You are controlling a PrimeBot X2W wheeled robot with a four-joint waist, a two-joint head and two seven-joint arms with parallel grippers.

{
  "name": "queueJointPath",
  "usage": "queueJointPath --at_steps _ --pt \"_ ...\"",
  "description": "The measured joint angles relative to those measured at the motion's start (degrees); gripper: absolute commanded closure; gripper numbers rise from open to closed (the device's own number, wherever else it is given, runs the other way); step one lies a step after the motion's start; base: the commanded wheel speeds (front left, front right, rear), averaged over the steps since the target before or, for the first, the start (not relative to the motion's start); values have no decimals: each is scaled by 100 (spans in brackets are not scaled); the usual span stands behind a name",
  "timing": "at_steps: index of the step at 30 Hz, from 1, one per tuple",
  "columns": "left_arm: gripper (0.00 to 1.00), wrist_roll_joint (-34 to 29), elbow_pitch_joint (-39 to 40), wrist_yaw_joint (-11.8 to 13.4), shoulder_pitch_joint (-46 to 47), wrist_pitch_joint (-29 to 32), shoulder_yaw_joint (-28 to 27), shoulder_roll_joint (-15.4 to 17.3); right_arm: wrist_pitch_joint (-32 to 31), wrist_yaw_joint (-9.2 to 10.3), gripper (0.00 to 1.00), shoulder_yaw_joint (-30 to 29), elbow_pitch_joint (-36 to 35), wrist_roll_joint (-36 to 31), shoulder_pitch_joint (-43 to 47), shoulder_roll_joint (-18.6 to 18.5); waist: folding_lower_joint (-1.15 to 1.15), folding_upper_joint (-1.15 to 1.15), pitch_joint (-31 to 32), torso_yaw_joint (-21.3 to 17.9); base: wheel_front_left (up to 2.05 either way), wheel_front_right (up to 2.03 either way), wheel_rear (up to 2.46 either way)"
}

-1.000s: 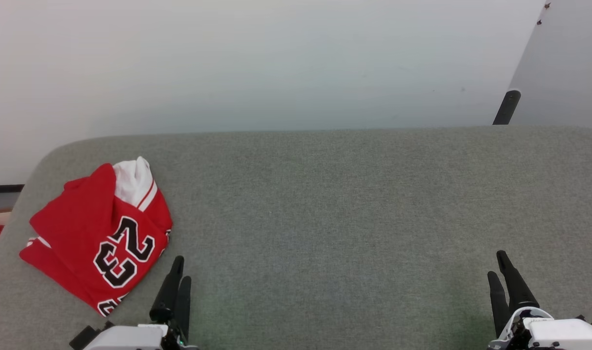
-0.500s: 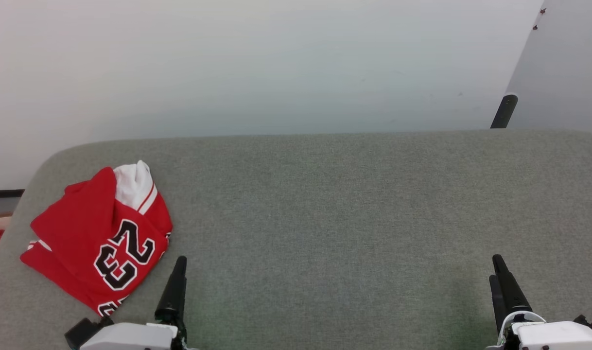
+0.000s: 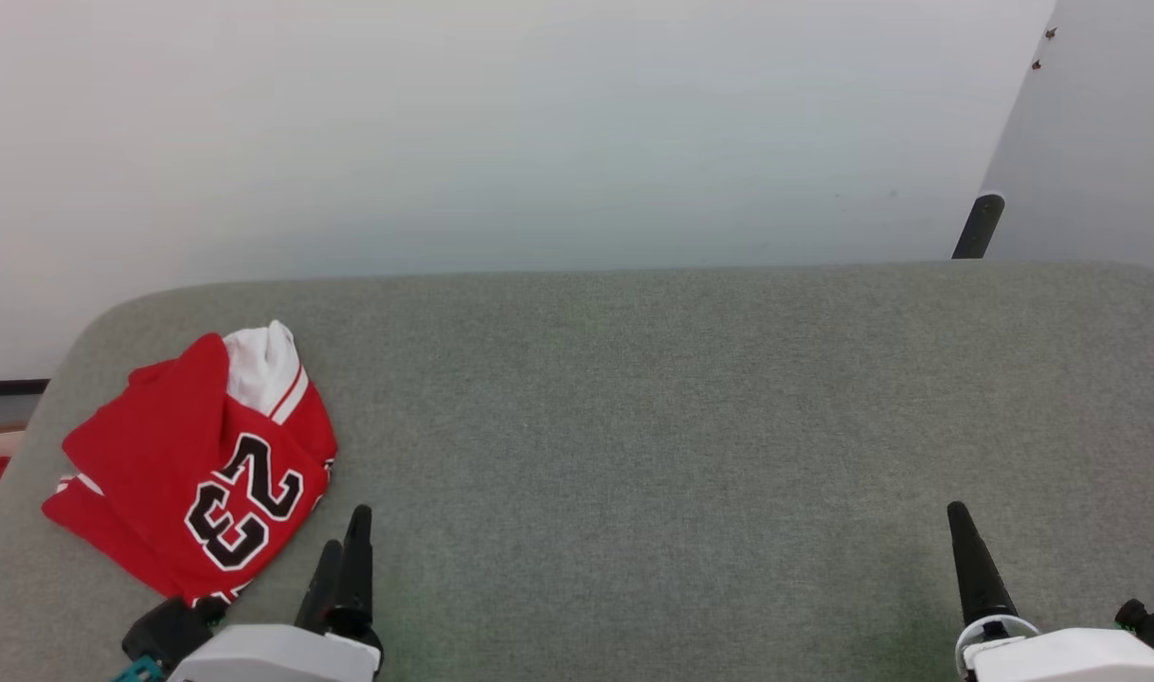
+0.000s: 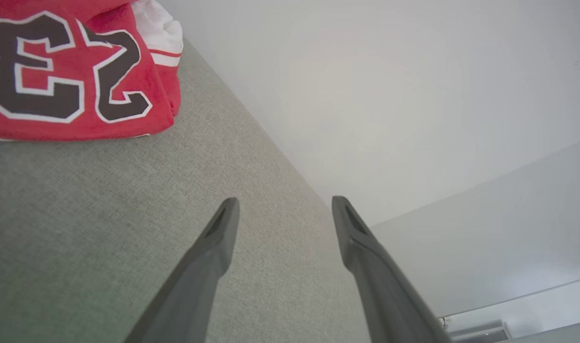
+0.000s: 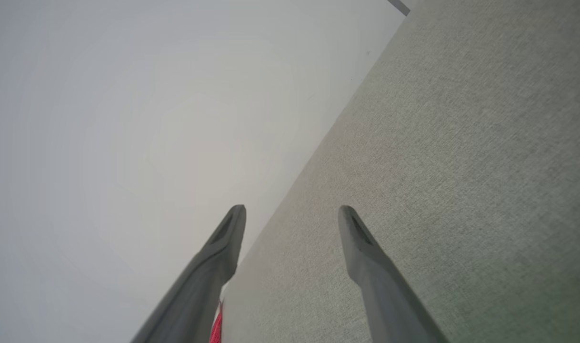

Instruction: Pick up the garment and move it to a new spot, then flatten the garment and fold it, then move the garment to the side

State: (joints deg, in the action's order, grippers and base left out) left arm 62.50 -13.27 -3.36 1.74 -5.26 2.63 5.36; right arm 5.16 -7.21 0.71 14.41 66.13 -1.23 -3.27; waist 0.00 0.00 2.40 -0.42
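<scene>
The grey fabric-covered surface (image 3: 634,426) has a rounded far-left corner and a straight far edge running along a pale wall (image 3: 539,142), with a dark post (image 3: 977,227) standing just past that edge on the right. From the middle across to the right the top lies bare, wide room to move in. The left claw (image 3: 346,530) sits low at the near edge, fingers pointing away toward the wall, spread apart and holding nothing. The right claw (image 5: 291,209) is posed the same way far to the right, also parted and empty. The garment (image 3: 193,469) lies folded in a compact, roughly diamond-shaped bundle at the surface's left end, just beside the left claw (apart from it, as the left wrist view shows). Its white sleeve end points toward the far edge, and the black 23 runs diagonally from near-left to far-right.
</scene>
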Motion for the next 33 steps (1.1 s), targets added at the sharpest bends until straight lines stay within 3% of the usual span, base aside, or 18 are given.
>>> queueJointPath --at_steps 16,22,33 --pt "0 -2702 363 446 -65 -259 210 155 268 -8 0 -73 -56 -2676 90 33 0 0 80 -15 0 0 0" --pt "0 -3284 517 549 -112 -350 256 177 353 -8 0 -76 -71 -3241 148 46 0 0 109 -13 0 0 0" --pt "0 -3965 577 582 -181 -494 319 192 503 -9 0 -53 -116 -3678 193 47 0 0 174 2 0 0 0"
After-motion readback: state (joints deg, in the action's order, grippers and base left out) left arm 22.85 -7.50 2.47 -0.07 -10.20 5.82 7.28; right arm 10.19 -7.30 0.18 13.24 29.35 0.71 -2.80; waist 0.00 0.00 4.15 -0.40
